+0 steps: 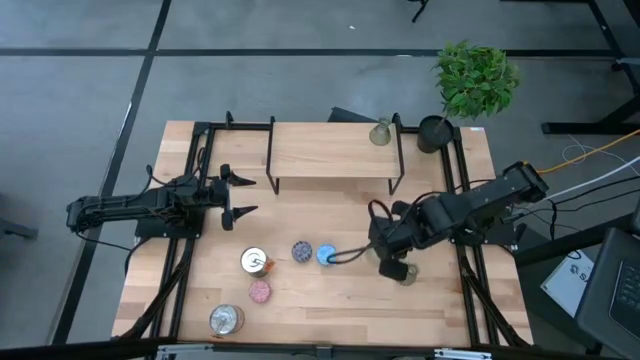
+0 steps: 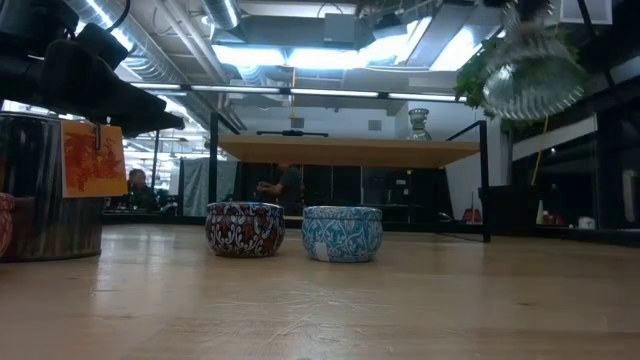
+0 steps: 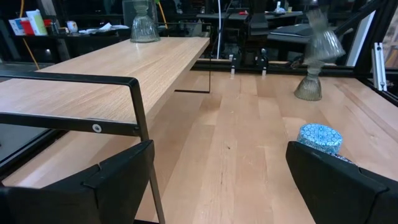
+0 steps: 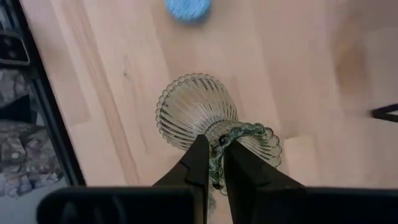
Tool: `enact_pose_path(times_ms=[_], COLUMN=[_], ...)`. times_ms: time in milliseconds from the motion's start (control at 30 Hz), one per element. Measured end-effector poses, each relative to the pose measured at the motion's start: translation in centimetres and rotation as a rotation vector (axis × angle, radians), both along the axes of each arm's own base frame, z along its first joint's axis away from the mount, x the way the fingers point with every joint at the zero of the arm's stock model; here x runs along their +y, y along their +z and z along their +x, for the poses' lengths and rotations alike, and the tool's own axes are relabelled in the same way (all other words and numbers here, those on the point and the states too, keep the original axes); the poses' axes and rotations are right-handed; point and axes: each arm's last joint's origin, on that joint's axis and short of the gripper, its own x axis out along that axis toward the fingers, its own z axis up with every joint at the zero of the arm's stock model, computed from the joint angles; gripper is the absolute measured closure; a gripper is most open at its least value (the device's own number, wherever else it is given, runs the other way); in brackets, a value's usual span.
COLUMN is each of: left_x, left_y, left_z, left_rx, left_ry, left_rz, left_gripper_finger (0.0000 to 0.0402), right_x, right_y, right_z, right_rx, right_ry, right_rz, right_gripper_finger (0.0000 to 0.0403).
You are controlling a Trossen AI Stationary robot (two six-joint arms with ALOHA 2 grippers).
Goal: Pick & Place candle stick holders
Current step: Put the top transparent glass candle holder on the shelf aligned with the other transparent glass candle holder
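My right gripper (image 1: 388,262) is shut on a pale green ribbed glass candle stick holder (image 2: 530,70), high above the table near its right side. A second green holder (image 3: 308,87) stands on its foot on the table just below. A third (image 1: 380,132) stands on the wooden shelf (image 1: 335,150). The blue holder (image 1: 326,254) and the purple-speckled one (image 1: 301,251) sit side by side mid-table. The pink one (image 1: 259,291) and two silvery ones (image 1: 256,261) (image 1: 227,319) lie nearer the left front. At the table's left, my left gripper (image 1: 243,195) waits open with nothing in it. My right gripper pinches the green holder's beaded rim (image 4: 231,132) between its two fingers, which point steeply down from above. The ribbed flared body (image 4: 196,112) hangs below the fingers, tilted and lifted clear of the table.
A potted plant (image 1: 475,80) in a black pot (image 1: 433,133) stands at the far right corner, beside the shelf's black metal legs (image 1: 398,160). Bare wood lies between the blue holder and the right arm, and along the near edge.
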Motion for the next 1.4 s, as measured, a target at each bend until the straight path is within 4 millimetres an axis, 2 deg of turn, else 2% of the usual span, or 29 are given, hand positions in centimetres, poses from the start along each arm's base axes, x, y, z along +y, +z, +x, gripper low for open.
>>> enact_pose_path(times_ms=[267, 500, 800, 1167, 1400], left_x=[0.0, 0.0, 0.0, 0.0, 0.0], left_y=[0.0, 0.0, 0.0, 0.0, 0.0], left_z=[0.0, 0.0, 0.0, 0.0, 0.0], left_rx=[0.0, 0.0, 0.0, 0.0, 0.0], left_ry=[0.0, 0.0, 0.0, 0.0, 0.0], left_rz=[0.0, 0.0, 0.0, 0.0, 0.0], left_gripper_finger=[0.0038, 0.0038, 0.0038, 0.0038, 0.0038], right_x=[-2.2, -4.5, -8.2, -14.1, -16.8], right_y=[4.2, 6.3, 6.6, 6.6, 6.7], right_z=[0.0, 0.5, 0.9, 0.9, 0.5], right_rx=[-0.083, -0.149, -0.119, -0.065, -0.037], right_ry=[0.041, 0.05, 0.066, -0.031, -0.092], right_rz=[-0.066, -0.079, -0.136, -0.306, -0.36], right_gripper_finger=[0.0373, 0.0373, 0.0373, 0.0374, 0.0374])
